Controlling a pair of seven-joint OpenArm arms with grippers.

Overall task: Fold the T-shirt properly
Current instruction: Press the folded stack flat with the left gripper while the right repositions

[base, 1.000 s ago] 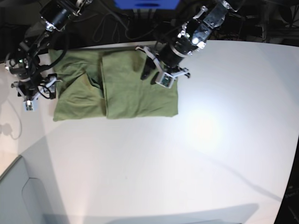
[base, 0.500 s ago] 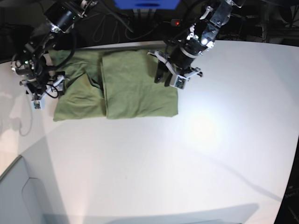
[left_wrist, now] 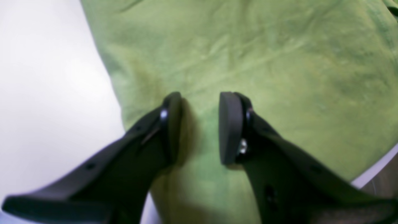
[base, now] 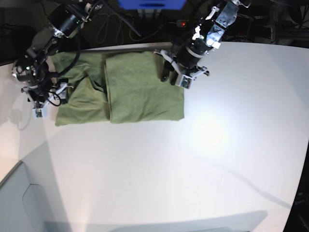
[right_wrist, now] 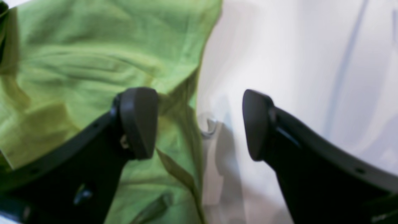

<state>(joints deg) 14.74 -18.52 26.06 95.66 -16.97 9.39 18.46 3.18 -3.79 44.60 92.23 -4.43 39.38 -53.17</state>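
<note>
Up at the far-left corner of the white table [base: 203, 159] the plain olive-green cotton T-shirt [base: 126, 89] is laid flat, with one side already turned over the middle and a sleeve-side panel left sticking out toward the camera-left edge. So the job looks to be somewhere between folds: nothing is being held, and both arms are parked at opposite ends of the cloth. The left gripper [base: 175, 78] is seen at the shirt's camera-right edge, jaws partly apart with only fabric showing between them, nothing pinched. The right gripper [base: 44, 100] is set wide open over the other edge. Probably the next move calls for that unfolded panel to be picked up by its edge and carried across, which means the right jaws have to be lowered onto the hem and closed on one layer only (easy to grab two, by the look of the wrinkles). The base view gives the whole layout and the fold line, but no jaw detail. The left wrist view gives the gap between the pads [left_wrist: 230, 127] clearly. Only the right wrist view shows that one fingertip [right_wrist: 138, 121] is over cloth and the other over bare table, straddling the edge.
</note>
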